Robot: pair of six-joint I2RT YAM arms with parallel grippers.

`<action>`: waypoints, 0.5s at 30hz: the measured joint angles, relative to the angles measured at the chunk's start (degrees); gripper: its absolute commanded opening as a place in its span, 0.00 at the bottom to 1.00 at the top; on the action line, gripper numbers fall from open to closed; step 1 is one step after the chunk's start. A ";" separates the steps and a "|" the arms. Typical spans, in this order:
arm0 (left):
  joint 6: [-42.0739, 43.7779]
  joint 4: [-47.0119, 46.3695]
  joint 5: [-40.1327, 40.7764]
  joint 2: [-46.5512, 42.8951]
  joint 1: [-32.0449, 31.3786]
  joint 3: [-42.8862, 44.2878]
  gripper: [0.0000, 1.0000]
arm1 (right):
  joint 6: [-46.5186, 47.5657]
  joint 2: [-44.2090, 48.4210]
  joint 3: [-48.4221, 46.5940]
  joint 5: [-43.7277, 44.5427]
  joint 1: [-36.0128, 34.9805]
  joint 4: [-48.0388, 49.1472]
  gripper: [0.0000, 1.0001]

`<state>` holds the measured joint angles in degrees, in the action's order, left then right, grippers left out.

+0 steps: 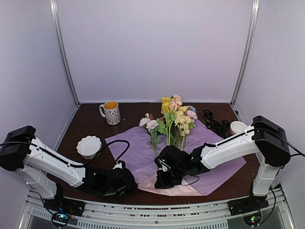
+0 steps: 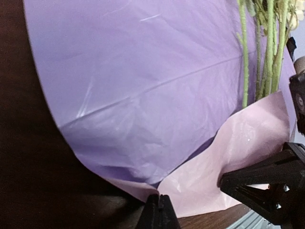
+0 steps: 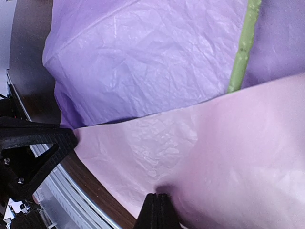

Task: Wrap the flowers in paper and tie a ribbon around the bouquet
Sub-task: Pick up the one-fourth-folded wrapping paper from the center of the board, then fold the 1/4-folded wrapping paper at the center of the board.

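Note:
The paper [image 1: 138,152] lies spread on the dark table, purple on top with a pale pink underside. The flowers [image 1: 174,117] lie on it, blooms toward the back, green stems [image 2: 244,57] running toward me. My left gripper [image 1: 132,185] is at the sheet's near left edge, shut on the curled-up rim [image 2: 159,202]. My right gripper [image 1: 162,182] is close beside it and shut [image 3: 157,202] on a folded-over pink flap [image 3: 200,152] of the paper, which dimples at the tips. A black looping tangle [image 1: 213,122] at the back right looks like the ribbon.
A mug [image 1: 110,112] stands at the back left and a white fluted bowl [image 1: 89,145] left of the sheet. A white cup [image 1: 237,127] sits at the right. A thin black cable [image 1: 119,143] loops over the sheet's left part. The table's front edge is just on the near side of both grippers.

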<state>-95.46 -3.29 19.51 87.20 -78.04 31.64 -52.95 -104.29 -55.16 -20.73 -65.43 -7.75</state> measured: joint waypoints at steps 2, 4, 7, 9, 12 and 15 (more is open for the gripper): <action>3.30 3.52 0.48 -0.02 0.00 2.84 0.00 | -0.74 0.59 1.27 -0.15 0.50 1.38 0.00; 7.67 7.15 1.05 -0.02 0.00 6.80 0.00 | -1.73 1.16 2.69 -0.48 1.05 2.99 0.00; 14.62 11.23 1.42 0.02 0.00 12.87 0.00 | -4.04 1.49 5.14 -1.75 2.05 7.43 0.00; 18.82 13.05 1.46 0.31 -0.09 16.28 0.00 | -5.35 1.51 6.47 -2.51 2.51 10.49 0.00; 25.66 15.69 1.25 1.92 -0.52 20.90 0.00 | -7.69 1.27 8.17 -3.39 3.04 15.19 0.00; 31.82 17.59 0.76 4.94 -0.94 24.37 0.00 | -10.23 0.68 10.01 -4.24 3.32 19.96 0.00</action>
<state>-63.64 14.31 20.27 92.14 -78.98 56.01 -63.18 -103.61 -45.15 -24.97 -62.11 12.21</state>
